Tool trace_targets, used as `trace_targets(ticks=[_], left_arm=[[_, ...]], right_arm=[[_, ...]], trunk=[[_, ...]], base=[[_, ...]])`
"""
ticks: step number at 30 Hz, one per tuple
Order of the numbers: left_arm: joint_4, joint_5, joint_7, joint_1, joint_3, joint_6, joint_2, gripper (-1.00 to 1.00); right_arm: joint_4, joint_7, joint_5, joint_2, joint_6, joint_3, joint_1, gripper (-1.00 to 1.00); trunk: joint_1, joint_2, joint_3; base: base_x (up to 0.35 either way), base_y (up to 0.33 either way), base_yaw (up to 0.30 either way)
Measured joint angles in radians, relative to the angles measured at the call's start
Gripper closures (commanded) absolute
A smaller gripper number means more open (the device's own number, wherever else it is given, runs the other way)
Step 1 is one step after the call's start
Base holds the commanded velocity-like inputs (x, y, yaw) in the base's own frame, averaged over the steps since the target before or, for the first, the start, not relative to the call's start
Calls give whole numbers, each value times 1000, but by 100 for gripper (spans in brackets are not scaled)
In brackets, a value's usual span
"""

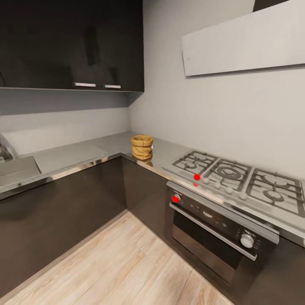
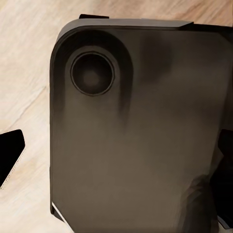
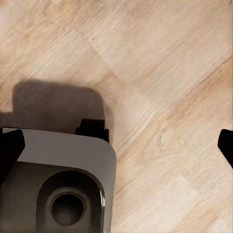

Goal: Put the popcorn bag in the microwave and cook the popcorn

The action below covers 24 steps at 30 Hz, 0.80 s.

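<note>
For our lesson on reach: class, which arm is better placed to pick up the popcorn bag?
Probably left, marginally: the popcorn bag stands slightly left of centre on the countertop; both wrist views face the floor.

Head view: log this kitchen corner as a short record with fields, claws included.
popcorn bag: upright on the countertop, at the inner corner, mouth open
contents of bag: cannot tell from this angle
gas hob: set in the counter beside the bag, apart from it
built-in oven: under the hob, door shut
wall cabinets: dark, above the counter, doors shut
left claw: open, over the robot's dark base
right claw: open, over the wood floor
</note>
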Motion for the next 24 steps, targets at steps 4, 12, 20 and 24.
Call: trace_targets(ticks=[4,12,20,24], left_arm=[[0,0,0,0,0,0,0,-100],[0,0,0,0,0,0,0,-100],[0,0,0,0,0,-3,0,-100],[0,0,-1,0,0,-3,0,-100]], right_arm=[[0,1,0,0,0,0,0,-100],[0,3,0,-1,0,0,0,-100],[0,3,0,-1,0,1,0,-100],[0,1,1,0,0,2,0,-100]], trunk=[[0,0,0],[0,0,0],[0,0,0],[0,0,0]], base=[[320,6,0],[321,0,0],[307,2,0],[295,66,0]])
